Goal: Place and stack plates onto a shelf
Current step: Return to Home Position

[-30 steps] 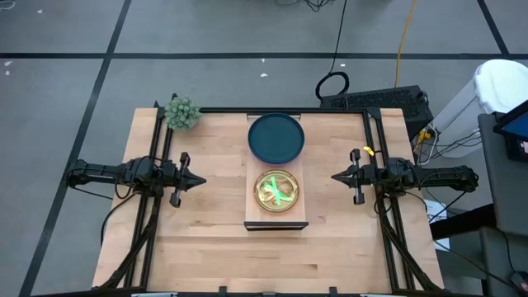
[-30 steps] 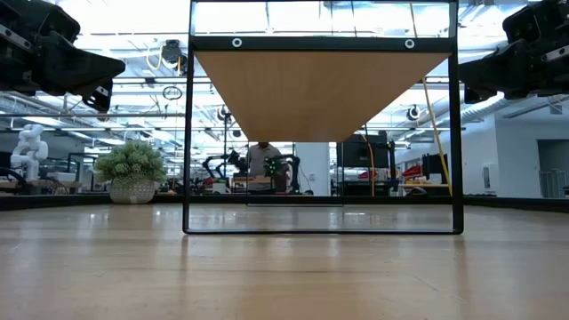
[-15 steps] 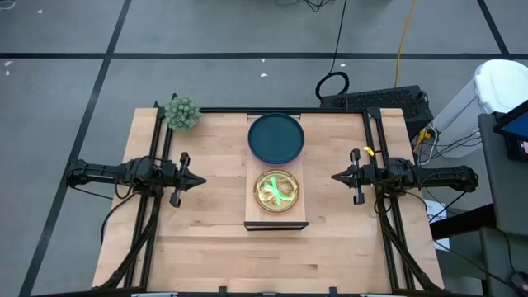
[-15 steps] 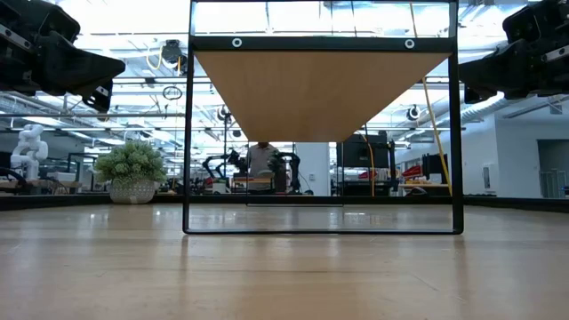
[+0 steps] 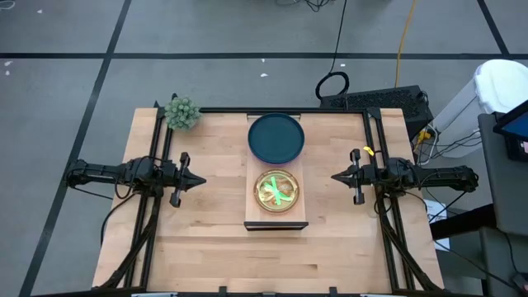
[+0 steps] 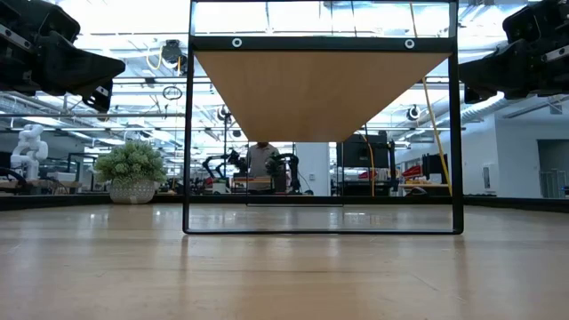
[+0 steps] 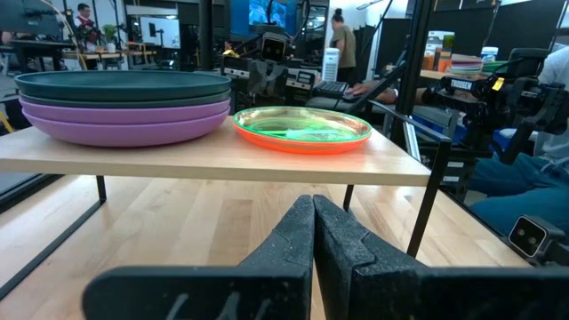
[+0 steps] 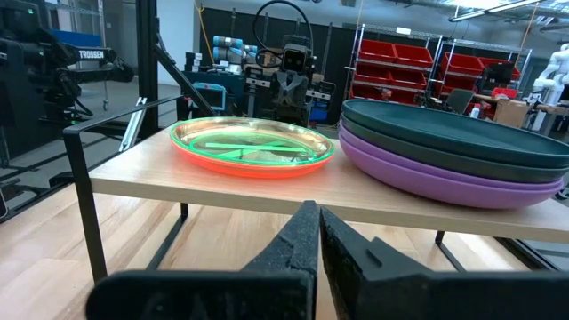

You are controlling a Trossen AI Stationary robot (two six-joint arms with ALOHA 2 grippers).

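The shelf [image 7: 213, 164] is pale matt wood; on it, smooth plastic plates [image 7: 124, 116], the small ones [image 7: 302, 133] glossy, translucent. My left gripper [image 7: 313, 203] looks grainy, matt.

Blk arms [image 5: 107, 173], textured blk hands [image 7: 313, 204]

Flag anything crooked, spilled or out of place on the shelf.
Nothing stands out. The large dark teal and purple round plates sit evenly stacked, the small neon green and orange plates beside them, all flat on the light-wood shelf.
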